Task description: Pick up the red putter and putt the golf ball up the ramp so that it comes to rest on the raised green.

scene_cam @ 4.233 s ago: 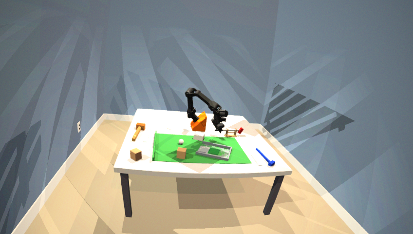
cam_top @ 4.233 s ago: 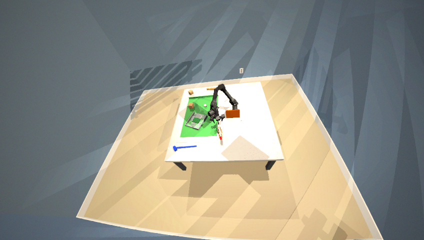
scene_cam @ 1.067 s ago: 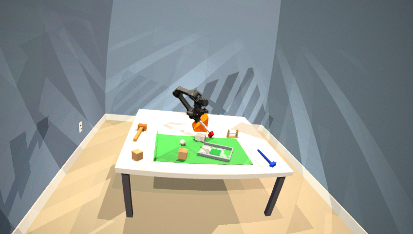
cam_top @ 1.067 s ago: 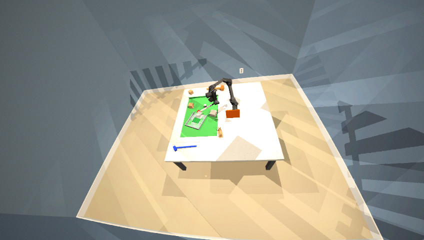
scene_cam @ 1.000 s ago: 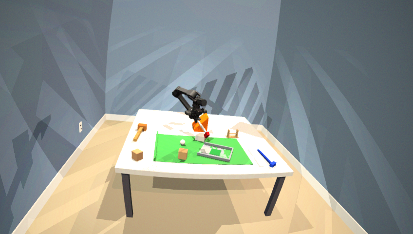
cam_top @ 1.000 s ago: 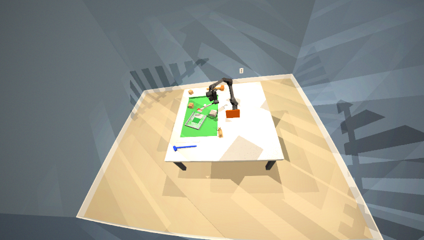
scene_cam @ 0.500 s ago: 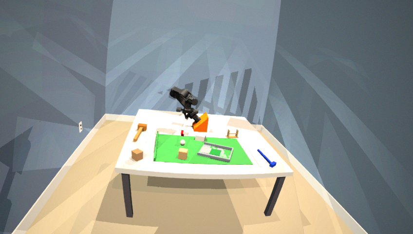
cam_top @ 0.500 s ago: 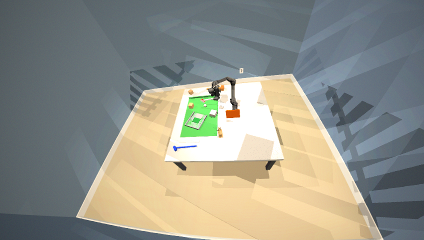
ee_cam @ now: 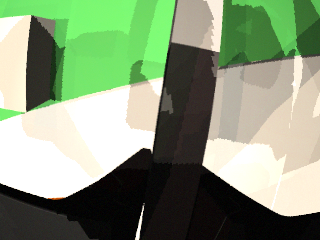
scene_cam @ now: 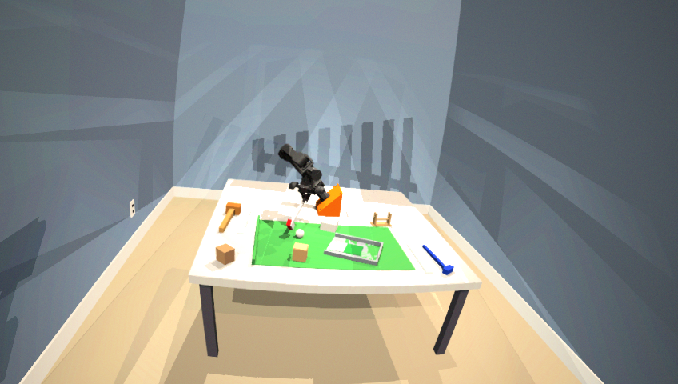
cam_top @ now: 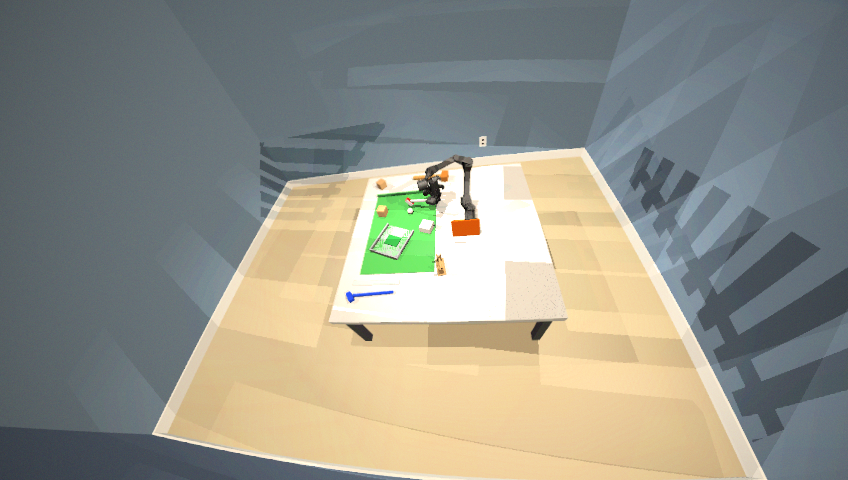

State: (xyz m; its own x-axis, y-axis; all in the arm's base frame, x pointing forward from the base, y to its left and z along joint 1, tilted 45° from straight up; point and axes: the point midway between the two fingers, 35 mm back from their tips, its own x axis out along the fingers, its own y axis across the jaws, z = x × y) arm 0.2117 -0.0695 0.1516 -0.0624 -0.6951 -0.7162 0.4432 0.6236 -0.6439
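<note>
The gripper (cam_top: 433,201) (scene_cam: 305,199) is shut on the red putter's handle (ee_cam: 185,105). The putter's pale shaft (scene_cam: 298,213) slants down to its red and white head (cam_top: 409,202) (scene_cam: 289,224), which is close to the white golf ball (cam_top: 410,211) (scene_cam: 299,234), on the side away from the ramp, with a small gap. Whether the head touches the mat cannot be told. The ball sits on the green mat (cam_top: 404,267) (scene_cam: 394,262). The ramp (scene_cam: 337,244) and small raised green (cam_top: 392,241) (scene_cam: 354,250) lie inside a grey-walled frame with no ball on them. The wrist view hides the head and ball.
A white block (cam_top: 426,226) (scene_cam: 329,225) (ee_cam: 12,65) and a wooden cube (cam_top: 382,210) (scene_cam: 300,252) flank the ball-to-ramp stretch. Another cube (scene_cam: 225,254), an orange mallet (scene_cam: 233,208), a wooden stand (cam_top: 440,267) and a blue club (cam_top: 371,293) (scene_cam: 435,258) lie off the mat.
</note>
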